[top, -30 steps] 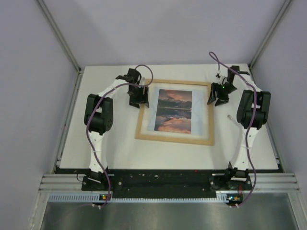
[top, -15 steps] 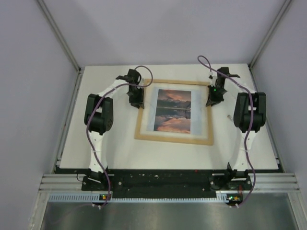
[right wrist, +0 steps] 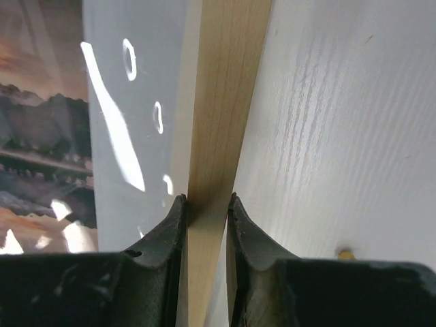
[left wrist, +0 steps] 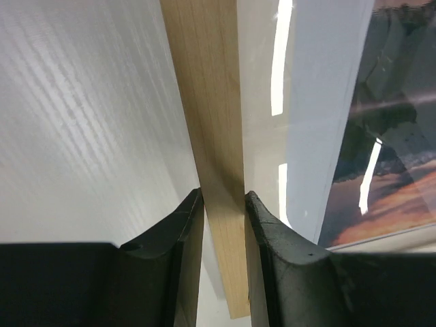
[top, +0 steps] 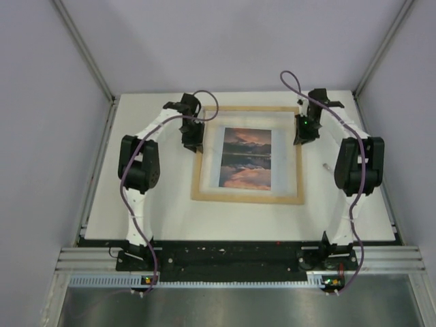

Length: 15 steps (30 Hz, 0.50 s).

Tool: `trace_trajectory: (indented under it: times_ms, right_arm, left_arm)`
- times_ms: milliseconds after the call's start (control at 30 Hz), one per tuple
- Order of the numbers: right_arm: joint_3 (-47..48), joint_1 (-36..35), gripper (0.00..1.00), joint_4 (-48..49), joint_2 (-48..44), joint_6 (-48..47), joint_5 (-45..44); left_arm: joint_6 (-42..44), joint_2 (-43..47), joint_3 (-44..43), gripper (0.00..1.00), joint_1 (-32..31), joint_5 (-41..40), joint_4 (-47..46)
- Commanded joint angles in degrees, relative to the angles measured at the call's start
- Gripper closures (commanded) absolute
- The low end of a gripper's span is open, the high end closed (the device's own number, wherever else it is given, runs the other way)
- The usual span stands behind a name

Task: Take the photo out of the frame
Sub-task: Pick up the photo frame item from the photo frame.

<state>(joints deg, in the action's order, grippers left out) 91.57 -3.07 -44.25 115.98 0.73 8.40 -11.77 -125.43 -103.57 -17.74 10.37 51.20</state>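
Clamping the frame (top: 245, 198) by its opposite side rails, the left pincer (left wrist: 223, 204) and right pincer (right wrist: 204, 204) share its width, likely to lift it evenly, the photo (top: 246, 158) lying inside between them.

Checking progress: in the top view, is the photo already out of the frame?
No, the photo lies flat inside the wooden border of the frame.

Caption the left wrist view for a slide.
Left gripper clamped on the wooden edge of the frame, with the photo alongside.
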Motion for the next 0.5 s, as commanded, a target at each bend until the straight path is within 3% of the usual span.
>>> trace_trajectory:
  times_ms: [0,267,467]
  right_arm:
    - [6.0,-3.1,1.0,-1.2,-9.1,-1.1,2.6]
    - [8.9,-9.0,1.0,-2.4,-6.7,3.1,5.3]
    - [17.8,-19.0,1.0,-3.2,3.2,6.6,8.0]
  left_arm:
    - [3.7,11.1,-4.8,1.0,-0.3,3.5,2.9]
    - [4.8,19.0,-2.2,1.0,4.0,-0.7,6.0]
    - [8.1,21.1,-1.5,1.0,16.6,-1.9,8.9]
